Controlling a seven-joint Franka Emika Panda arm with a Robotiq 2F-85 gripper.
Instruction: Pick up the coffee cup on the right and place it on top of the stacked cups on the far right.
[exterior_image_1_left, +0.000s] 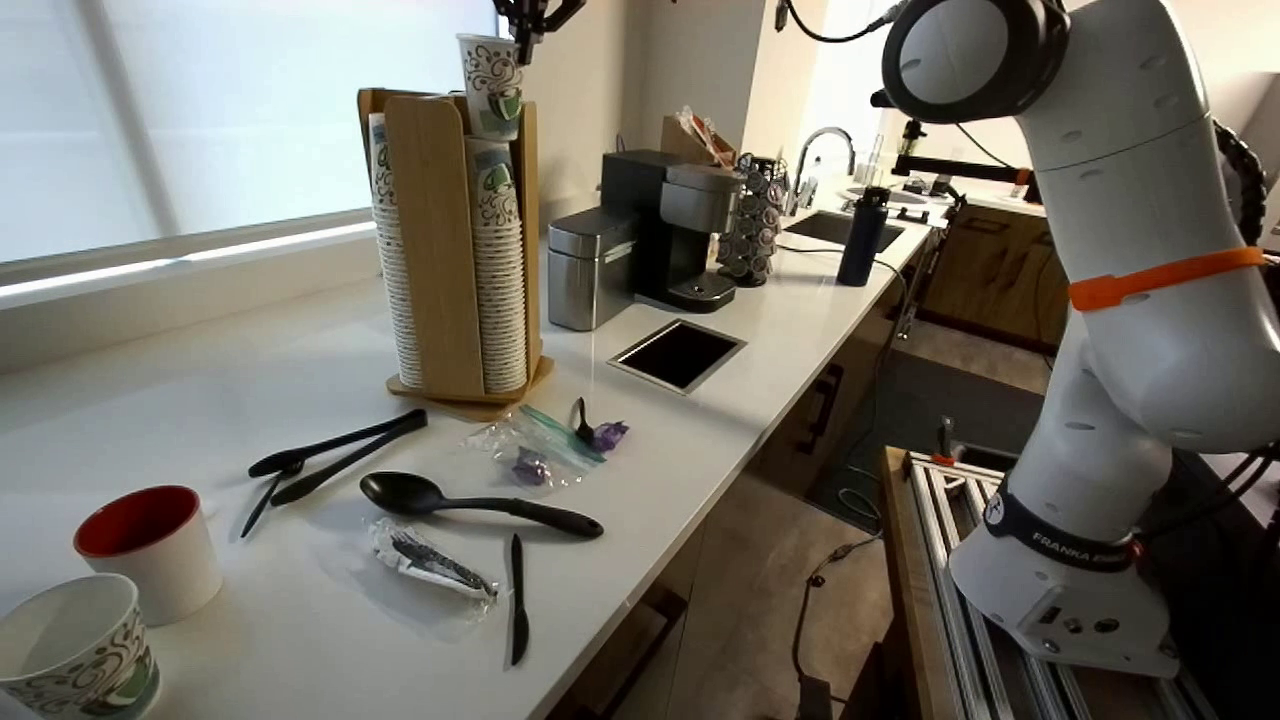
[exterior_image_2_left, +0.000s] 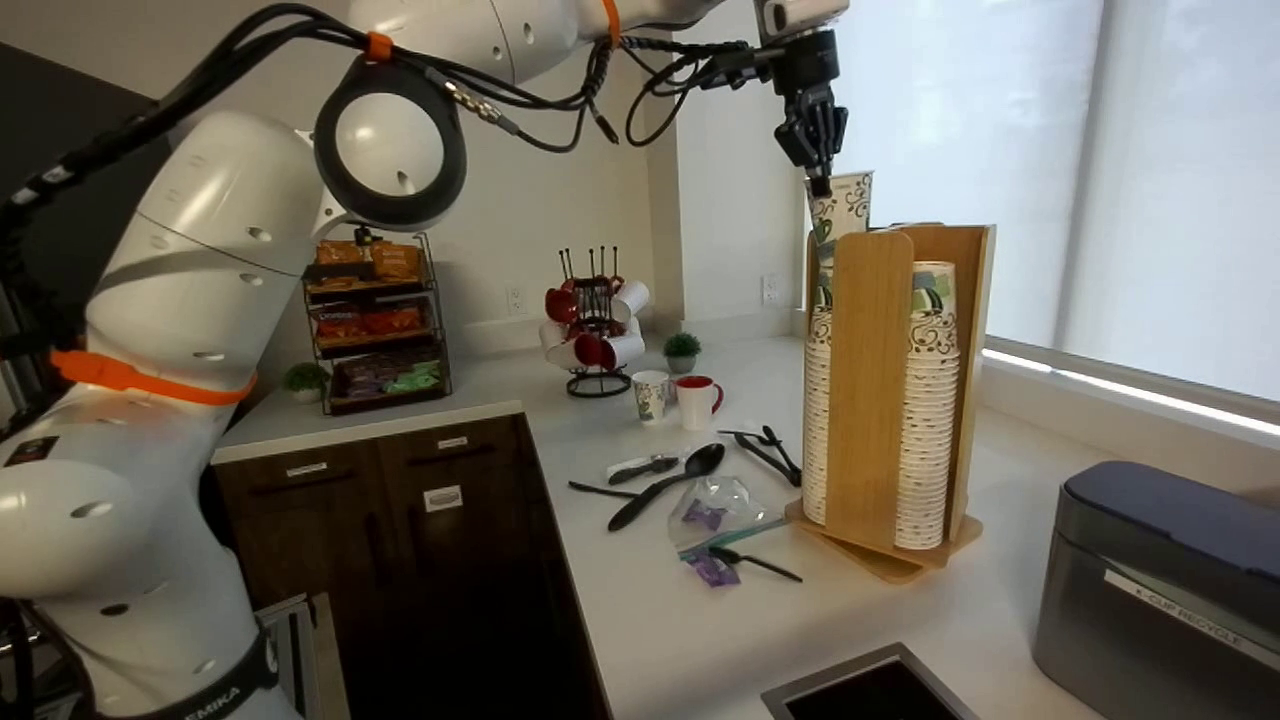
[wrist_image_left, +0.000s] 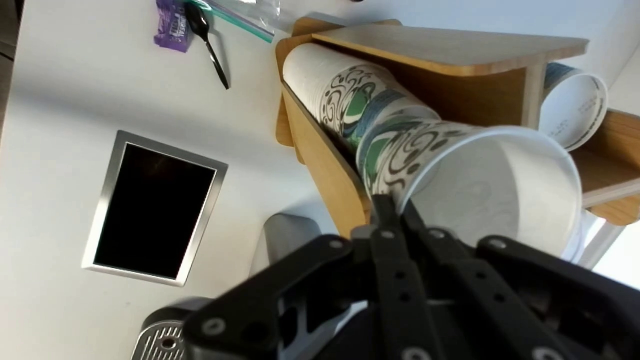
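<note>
A patterned paper cup (exterior_image_1_left: 491, 88) is upright with its open mouth up. It also shows in an exterior view (exterior_image_2_left: 845, 205) and in the wrist view (wrist_image_left: 425, 155). My gripper (wrist_image_left: 392, 202) is shut on its rim, one finger inside and one outside; the gripper shows in both exterior views (exterior_image_1_left: 527, 52) (exterior_image_2_left: 820, 185). The cup's base is at the top of a stack of cups (exterior_image_1_left: 498, 290) in the wooden holder (exterior_image_1_left: 435, 250); I cannot tell if they touch. The stack also shows in the wrist view (wrist_image_left: 350, 90). The stacked cups look inverted.
A second stack (exterior_image_2_left: 928, 430) fills another holder bay. A patterned cup (exterior_image_1_left: 90, 655) and a red-lined mug (exterior_image_1_left: 165, 570) stand on the counter. Black utensils, including a spoon (exterior_image_1_left: 470, 503), lie before the holder. A metal bin (exterior_image_1_left: 590, 270), coffee maker (exterior_image_1_left: 690, 230) and counter opening (wrist_image_left: 155, 210) are nearby.
</note>
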